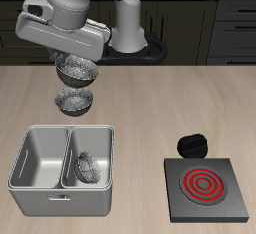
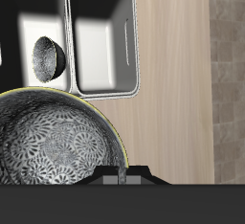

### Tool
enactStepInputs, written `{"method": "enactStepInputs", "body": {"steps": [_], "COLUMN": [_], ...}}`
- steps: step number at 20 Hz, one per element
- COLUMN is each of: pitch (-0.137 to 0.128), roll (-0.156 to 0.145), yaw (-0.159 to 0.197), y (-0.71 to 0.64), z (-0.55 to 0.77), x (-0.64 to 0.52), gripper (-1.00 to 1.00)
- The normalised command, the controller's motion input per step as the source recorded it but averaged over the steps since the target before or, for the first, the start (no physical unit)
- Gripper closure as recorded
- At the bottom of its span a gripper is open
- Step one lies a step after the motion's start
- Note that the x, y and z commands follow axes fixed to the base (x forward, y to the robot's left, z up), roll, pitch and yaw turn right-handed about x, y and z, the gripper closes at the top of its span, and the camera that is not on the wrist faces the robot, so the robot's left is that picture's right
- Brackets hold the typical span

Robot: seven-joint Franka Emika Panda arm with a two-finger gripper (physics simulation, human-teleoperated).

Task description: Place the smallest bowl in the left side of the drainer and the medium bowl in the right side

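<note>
The gripper hangs above the table behind the drainer, jaws clamped on the rim of the medium bowl, which is lifted off the wood & fills much of the wrist view. The smallest bowl lies tilted on its side in 1 drainer compartment, the other compartment shows bare metal. A 3rd bowl sits on the table just behind the drainer, w/ a black stove well apart near the front edge.

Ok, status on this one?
Tool shut on medium bowl, lifted behind drainer. Smallest bowl tilted in compartment nearer stove. Third bowl on table, between.
</note>
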Motion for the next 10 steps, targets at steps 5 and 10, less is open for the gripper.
{"method": "enactStepInputs", "body": {"steps": [5,10], "pitch": [0.001,-0.002], "roll": [0.005,-0.060], "yaw": [0.026,-0.006], "y": [-0.02,-0.32], "z": [-0.05,-0.02], "x": [0.24,0.36], "gripper": [1.00,1.00]}}
